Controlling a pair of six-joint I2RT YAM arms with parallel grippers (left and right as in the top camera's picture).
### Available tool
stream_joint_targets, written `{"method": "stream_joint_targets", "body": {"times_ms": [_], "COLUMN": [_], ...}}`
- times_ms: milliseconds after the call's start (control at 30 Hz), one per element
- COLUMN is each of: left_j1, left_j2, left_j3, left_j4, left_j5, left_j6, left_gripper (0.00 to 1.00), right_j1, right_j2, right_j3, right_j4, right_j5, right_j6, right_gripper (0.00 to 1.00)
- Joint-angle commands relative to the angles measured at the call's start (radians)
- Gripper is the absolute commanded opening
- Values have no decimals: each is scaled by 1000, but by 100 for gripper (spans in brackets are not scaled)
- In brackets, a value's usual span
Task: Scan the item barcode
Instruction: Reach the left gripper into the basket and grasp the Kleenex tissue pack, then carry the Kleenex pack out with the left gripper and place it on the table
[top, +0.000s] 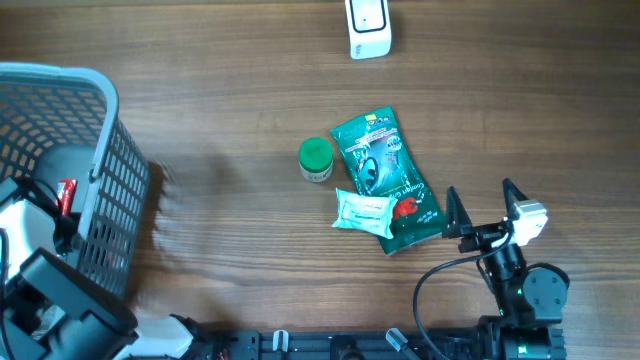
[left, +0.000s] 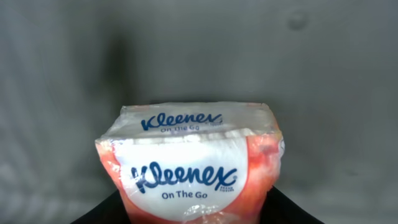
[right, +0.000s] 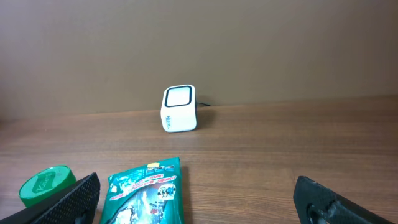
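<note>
A red-and-white Kleenex tissue pack fills the left wrist view and sits upright between my left gripper's black fingers, which press against both its sides. No barcode shows on the face I see. In the overhead view that arm reaches down into the grey basket, where a bit of red shows. The white scanner stands at the table's far edge, its window facing my right gripper. That right gripper rests open and empty at the front right.
A green pouch lies mid-table with a small white packet on its near-left corner. A green-lidded jar stands just left of the pouch. The basket takes up the left side. Bare wood lies between the pouch and the scanner.
</note>
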Motion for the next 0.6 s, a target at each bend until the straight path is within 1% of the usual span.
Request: {"method": "stream_joint_targets", "body": {"times_ms": [0,100,167,267,367,433,467,533,567], "left_j1": [4,4,4,-2,-46,-112,-161,-288,-377], "left_j2": [-116,-186,-227,-295,-380,-433,-452,-476,-481], "left_j3": [161,325,444,597,665,665,665,665,665], "left_j4": [-60,-134,-173,-192,-175,-166,-169,-192,-211], "left_j5": [-21,-11,21,141,296,375,388,381,368], "left_j6": [5,5,5,5,3,1,1,2,2], "left_gripper": [51,52,51,51,52,51,52,52,53], "right_j1": [5,5,5,5,5,5,5,5,5], "right_j2": [1,1,1,1,1,1,1,1,1], "right_j3": [-1,-1,-1,-1,-1,-1,-1,-1,-1], "right_j4": [3,3,3,3,3,3,3,3,3], "right_j5": [9,9,9,9,9,9,9,9,9], "right_j6": [13,13,13,13,13,13,13,13,13], "right_gripper": [100,100,100,100,100,100,100,100,100]}}
